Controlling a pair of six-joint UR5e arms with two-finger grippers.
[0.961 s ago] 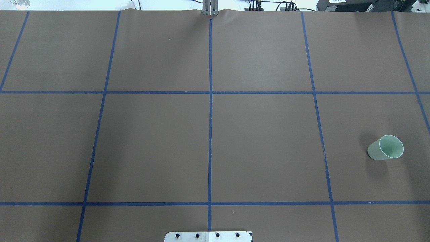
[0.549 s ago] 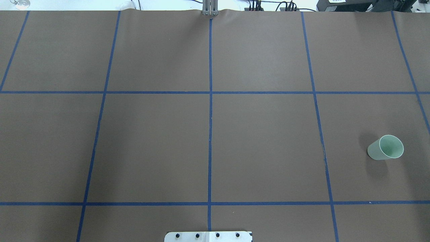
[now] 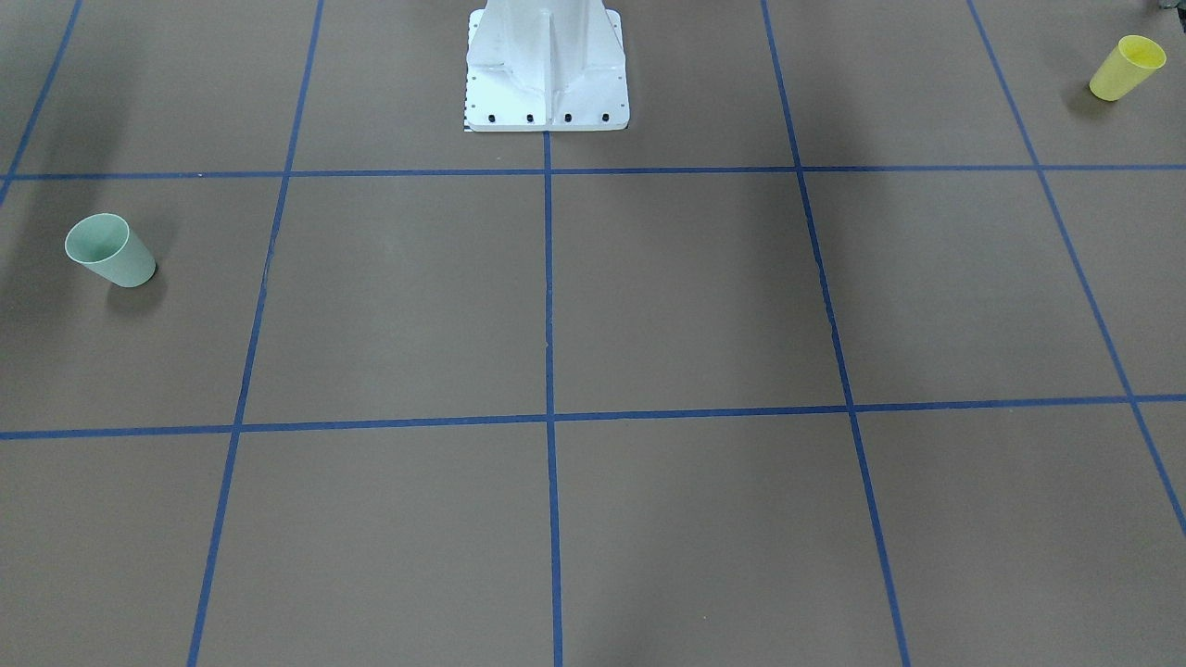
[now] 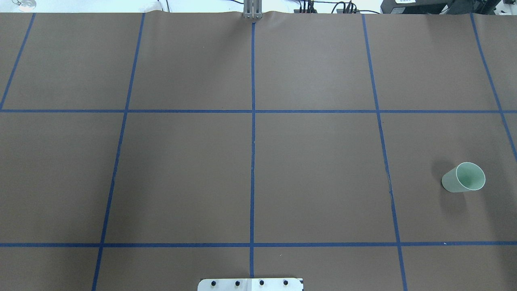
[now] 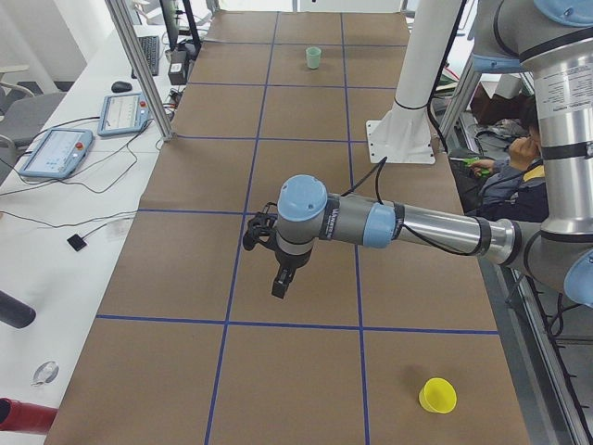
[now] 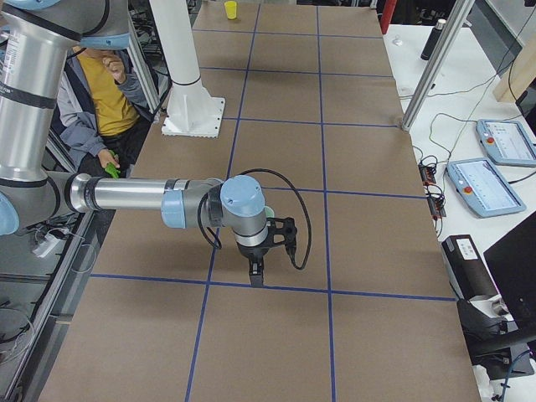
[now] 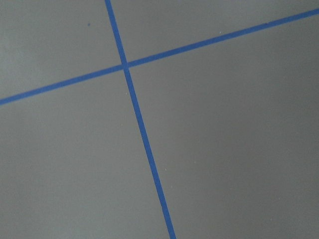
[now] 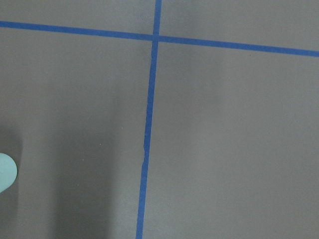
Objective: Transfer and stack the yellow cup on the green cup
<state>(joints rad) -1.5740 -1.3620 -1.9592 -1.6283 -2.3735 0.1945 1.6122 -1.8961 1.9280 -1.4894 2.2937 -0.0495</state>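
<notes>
The yellow cup [image 3: 1126, 67] stands upright near the table's corner on my left side; it also shows in the exterior left view [image 5: 437, 396] and the exterior right view [image 6: 230, 9]. It is out of the overhead view. The green cup [image 4: 464, 178] stands upright on my right side, and also shows in the front view [image 3: 109, 250] and the exterior left view [image 5: 313, 57]. My left gripper [image 5: 278, 286] hangs above the table, well away from the yellow cup. My right gripper [image 6: 255, 275] hangs above the table close to the green cup. I cannot tell whether either gripper is open or shut.
The white robot pedestal [image 3: 547, 69] stands at the table's middle on the robot's side. A seated person [image 6: 105, 92] is beside the base. Control tablets [image 5: 56, 153] and cables lie on the side bench. Blue tape lines grid the brown table [image 4: 315, 173].
</notes>
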